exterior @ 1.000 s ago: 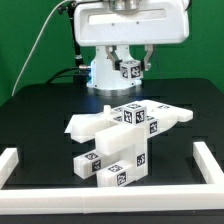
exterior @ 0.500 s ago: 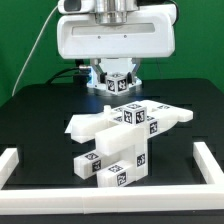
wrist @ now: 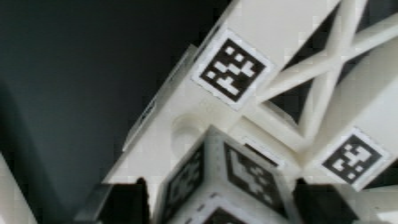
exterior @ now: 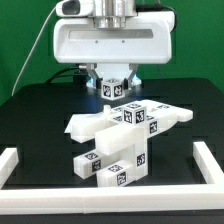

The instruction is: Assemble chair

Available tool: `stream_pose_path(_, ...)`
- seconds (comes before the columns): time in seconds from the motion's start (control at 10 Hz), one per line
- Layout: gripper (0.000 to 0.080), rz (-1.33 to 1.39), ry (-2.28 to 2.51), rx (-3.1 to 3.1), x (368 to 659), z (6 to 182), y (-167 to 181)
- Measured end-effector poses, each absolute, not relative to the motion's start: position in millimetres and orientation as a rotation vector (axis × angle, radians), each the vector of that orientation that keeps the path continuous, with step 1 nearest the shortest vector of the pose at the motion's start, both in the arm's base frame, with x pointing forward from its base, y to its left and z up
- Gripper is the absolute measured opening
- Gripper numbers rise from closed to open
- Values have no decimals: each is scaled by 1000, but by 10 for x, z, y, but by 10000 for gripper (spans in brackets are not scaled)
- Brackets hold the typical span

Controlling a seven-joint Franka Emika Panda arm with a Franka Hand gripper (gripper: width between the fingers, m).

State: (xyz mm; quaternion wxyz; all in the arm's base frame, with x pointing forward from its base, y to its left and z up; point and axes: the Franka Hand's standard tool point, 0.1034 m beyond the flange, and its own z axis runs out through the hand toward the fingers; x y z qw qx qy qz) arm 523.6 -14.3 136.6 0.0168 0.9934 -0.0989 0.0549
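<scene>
The partly joined chair (exterior: 120, 140) stands mid-table: white slabs, bars and cubes with black-and-white tags, a flat slab (exterior: 88, 124) jutting to the exterior view's left. My gripper (exterior: 115, 90) hangs just behind and above it, shut on a small white tagged chair part (exterior: 116, 88). In the wrist view the held part (wrist: 240, 178) sits between the dark fingers (wrist: 127, 203), with my gripper (wrist: 228, 208) at the frame's edge. Beyond it lie the chair's bars and a tagged face (wrist: 231, 68).
A white rail (exterior: 18, 162) edges the black table on both sides and the front (exterior: 120, 213). The arm's white wrist housing (exterior: 108, 42) fills the upper middle. A cable (exterior: 38, 50) runs down at the exterior view's left.
The arm has come down and toward the exterior view's left, carrying the tagged part nearer to the top of the chair. The chair has not moved.
</scene>
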Motion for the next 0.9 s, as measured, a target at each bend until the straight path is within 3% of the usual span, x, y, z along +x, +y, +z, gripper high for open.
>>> stream_pose_path(0.2,393,178,-308,3078,5190,1275,-169)
stream_pose_path(0.9,393,174,-307,3069,5163,1201,-201)
